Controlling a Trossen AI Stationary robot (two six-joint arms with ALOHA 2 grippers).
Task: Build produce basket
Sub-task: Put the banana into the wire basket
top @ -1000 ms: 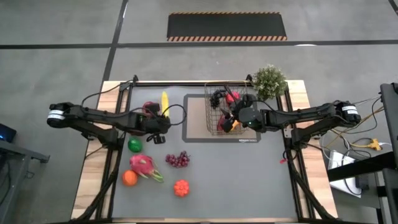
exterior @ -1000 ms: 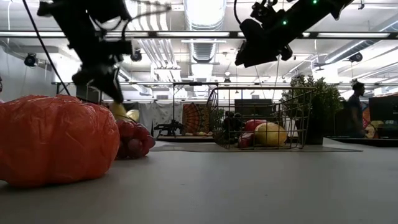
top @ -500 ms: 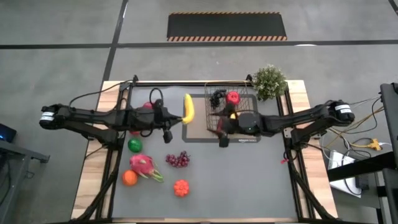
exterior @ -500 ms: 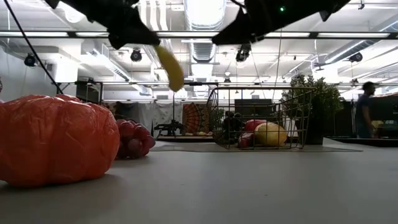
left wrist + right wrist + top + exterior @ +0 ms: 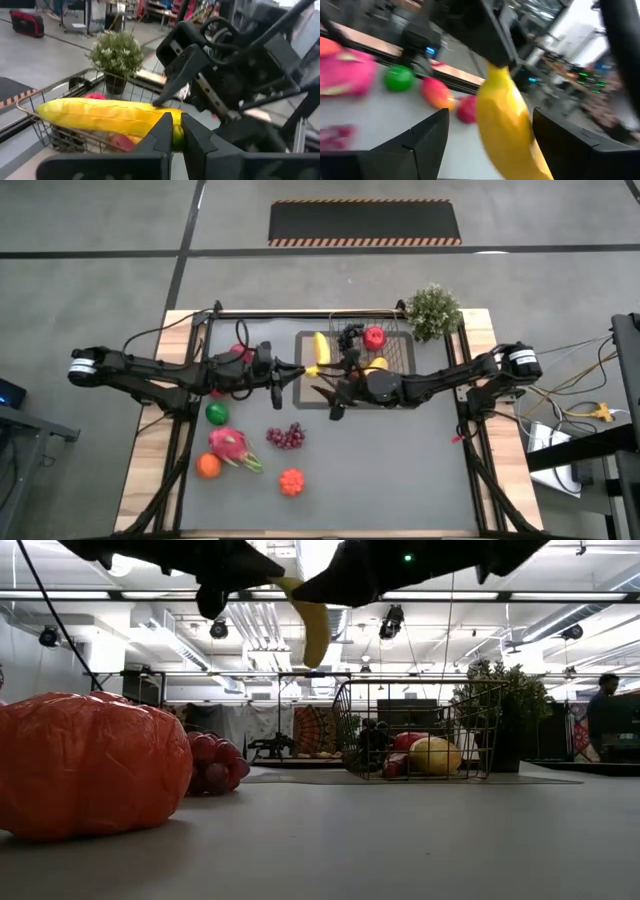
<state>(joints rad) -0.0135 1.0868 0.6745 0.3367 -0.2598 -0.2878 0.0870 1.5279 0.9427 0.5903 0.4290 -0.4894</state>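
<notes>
The table [image 5: 420, 470] is bare grey across its near right half, open room there; the loose produce crowds the near left. On the mat [image 5: 312, 401] at the far middle stands the basket [image 5: 395, 348], with a plant [image 5: 434, 310] just beside its far right corner. The left gripper [image 5: 290, 370] hangs above the mat's left edge, its fingers [image 5: 161, 134] pressed together on one end of the banana [image 5: 318, 352], which lies in the air just left of the basket. The right gripper [image 5: 335, 392] meets it from the basket side with fingers spread on either side of the banana, one fingertip touching the peel in the left wrist view. Inside the basket: one red apple [image 5: 374, 337], one yellow fruit [image 5: 378, 364], one dark grape bunch [image 5: 350, 337]. On the table: one dragon fruit [image 5: 229, 446], one green fruit [image 5: 217, 414], two orange fruits [image 5: 208, 466], one red grape bunch [image 5: 286, 436].
</notes>
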